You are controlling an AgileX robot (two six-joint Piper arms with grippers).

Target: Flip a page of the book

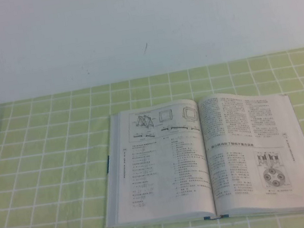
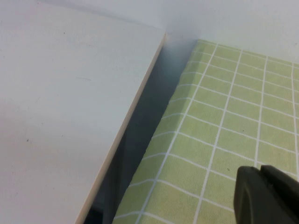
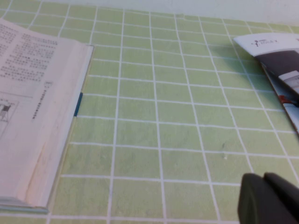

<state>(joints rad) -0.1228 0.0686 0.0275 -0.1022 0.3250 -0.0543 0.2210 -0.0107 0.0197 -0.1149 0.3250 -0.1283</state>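
The book (image 1: pixel 208 160) lies open and flat on the green checked tablecloth, in the middle of the table towards its right, with thin blue cover edges showing. Its right-hand page (image 1: pixel 257 155) carries text columns and a diagram of four circles in a ring. The book's right edge also shows in the right wrist view (image 3: pixel 37 116). Neither arm shows in the high view. My left gripper (image 2: pixel 261 193) is shut and empty, above the cloth near the table's left edge. My right gripper (image 3: pixel 264 198) is shut and empty, above the cloth to the right of the book.
A white board (image 2: pixel 70 102) stands beside the table's left edge, with a dark gap between them. A printed leaflet (image 3: pixel 280 70) lies on the cloth to the right of the book. A white wall rises behind the table.
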